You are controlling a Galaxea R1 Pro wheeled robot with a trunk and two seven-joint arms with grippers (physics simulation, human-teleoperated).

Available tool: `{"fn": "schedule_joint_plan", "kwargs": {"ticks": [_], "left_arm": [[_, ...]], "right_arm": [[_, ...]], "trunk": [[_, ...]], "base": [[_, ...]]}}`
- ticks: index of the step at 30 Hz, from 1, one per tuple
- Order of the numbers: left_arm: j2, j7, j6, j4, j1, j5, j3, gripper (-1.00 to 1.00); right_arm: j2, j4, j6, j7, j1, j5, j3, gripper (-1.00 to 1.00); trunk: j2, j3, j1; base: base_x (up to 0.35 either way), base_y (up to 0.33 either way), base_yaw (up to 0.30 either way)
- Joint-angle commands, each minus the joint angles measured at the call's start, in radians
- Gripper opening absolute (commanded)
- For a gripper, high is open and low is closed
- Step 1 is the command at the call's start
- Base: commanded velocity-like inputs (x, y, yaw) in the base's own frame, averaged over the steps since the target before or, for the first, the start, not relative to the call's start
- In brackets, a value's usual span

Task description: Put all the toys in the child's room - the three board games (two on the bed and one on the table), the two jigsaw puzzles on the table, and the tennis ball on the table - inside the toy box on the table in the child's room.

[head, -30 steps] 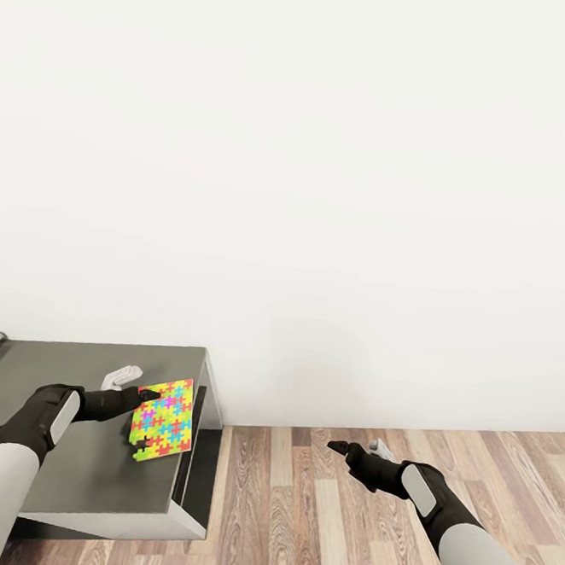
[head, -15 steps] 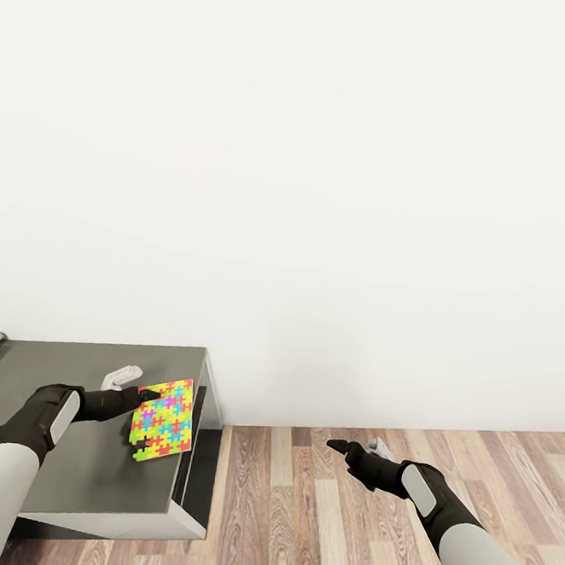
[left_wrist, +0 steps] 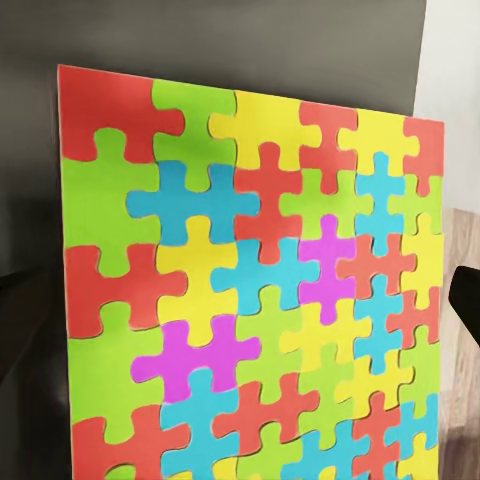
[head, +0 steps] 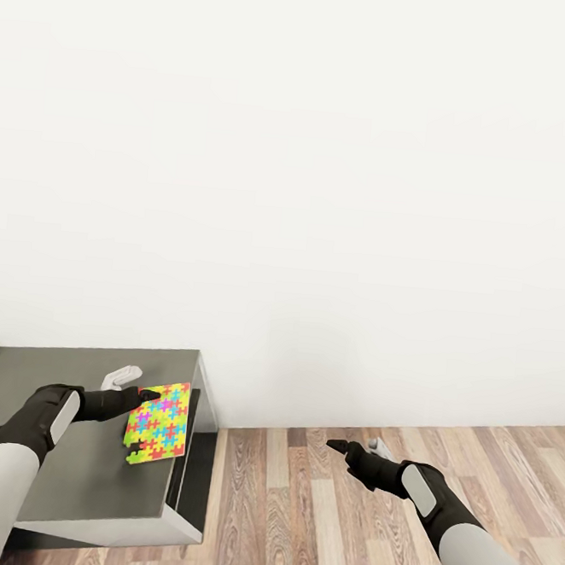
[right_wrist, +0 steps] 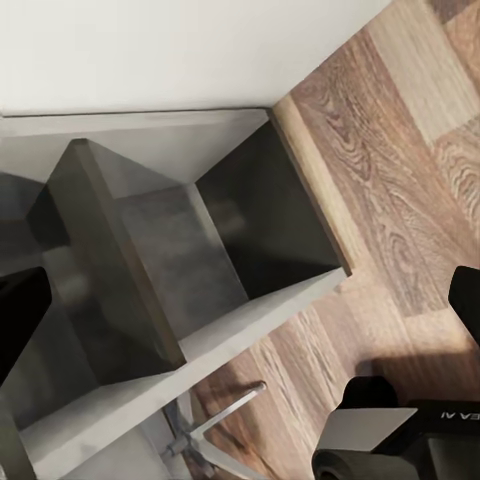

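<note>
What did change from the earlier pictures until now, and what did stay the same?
The whole head view shifted slightly left, so the camera moved. The left tool keeps its grip on the jigsaw puzzle above the dark cabinet top. The right tool stays over the wood floor, holding nothing.

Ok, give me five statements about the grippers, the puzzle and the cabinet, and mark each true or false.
1. The left gripper holds the jigsaw puzzle by its edge. True.
2. The puzzle is above the dark grey cabinet top. True.
3. The right gripper grips a tennis ball. False: it holds nothing.
4. The right gripper hangs over the wood-plank floor. True.
5. The puzzle is plain blue. False: it mixes red, yellow, green, blue and pink pieces.
</note>
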Motion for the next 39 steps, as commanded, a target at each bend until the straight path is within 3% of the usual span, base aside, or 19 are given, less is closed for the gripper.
{"fn": "schedule_joint_plan", "kwargs": {"ticks": [1, 39], "left_arm": [[0.0, -0.002, 0.008, 0.0, -0.001, 0.003, 0.004, 1.0], [0.0, -0.002, 0.008, 0.0, -0.001, 0.003, 0.004, 1.0]], "right_arm": [[0.0, 0.0, 0.008, 0.001, -0.001, -0.001, -0.006, 1.0], [0.0, 0.0, 0.008, 0.002, -0.001, -0.001, -0.006, 1.0]], "trunk": [[-0.002, -0.002, 0.001], [-0.002, -0.002, 0.001]], "base": [[0.0, 0.0, -0.008], [0.0, -0.027, -0.001]]}}
